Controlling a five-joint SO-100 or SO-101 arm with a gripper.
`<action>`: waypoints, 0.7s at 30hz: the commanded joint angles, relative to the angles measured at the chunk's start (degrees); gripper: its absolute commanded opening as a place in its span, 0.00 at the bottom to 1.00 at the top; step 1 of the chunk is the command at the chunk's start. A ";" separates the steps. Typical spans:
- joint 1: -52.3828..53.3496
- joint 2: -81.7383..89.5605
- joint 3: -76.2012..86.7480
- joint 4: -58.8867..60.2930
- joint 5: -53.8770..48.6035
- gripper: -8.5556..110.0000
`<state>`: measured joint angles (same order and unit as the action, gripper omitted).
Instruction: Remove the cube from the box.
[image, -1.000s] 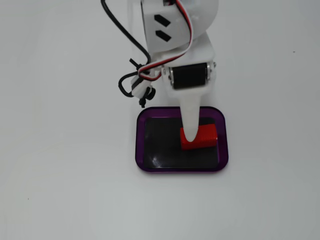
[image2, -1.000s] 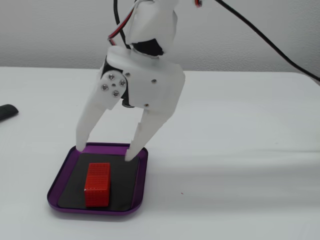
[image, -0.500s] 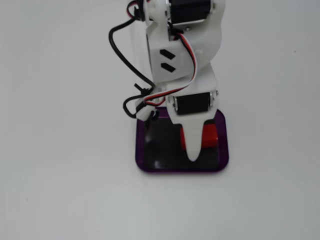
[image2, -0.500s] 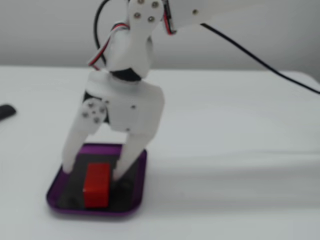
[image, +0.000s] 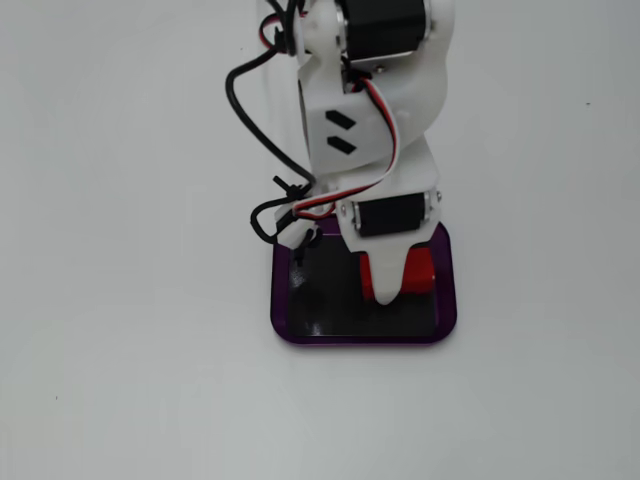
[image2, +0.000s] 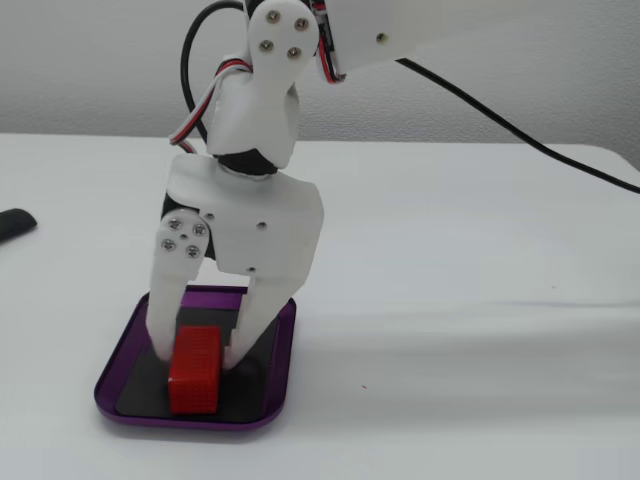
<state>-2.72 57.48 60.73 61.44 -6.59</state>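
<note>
The red cube (image: 422, 268) lies on the black bottom of the purple-rimmed box (image: 360, 340), at its right side in a fixed view. In another fixed view the cube (image2: 195, 382) lies lengthwise near the front of the box (image2: 285, 335). My white gripper (image2: 197, 352) reaches straight down into the box, with one finger on each side of the cube's rear end. The fingers appear pressed against its sides. The cube still rests on the box floor. From above, the gripper (image: 393, 285) covers the cube's middle.
The box stands on a plain white table. A dark object (image2: 12, 224) lies at the far left edge. Black cables (image: 240, 100) loop off the arm's left side. A black cable (image2: 520, 140) trails to the right above the table.
</note>
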 joint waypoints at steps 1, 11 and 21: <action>-1.32 0.70 -2.20 0.00 -0.18 0.07; -1.76 2.64 -5.54 5.98 0.00 0.07; -1.23 15.64 -13.54 20.83 -0.62 0.07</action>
<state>-4.13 65.30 49.92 79.19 -6.59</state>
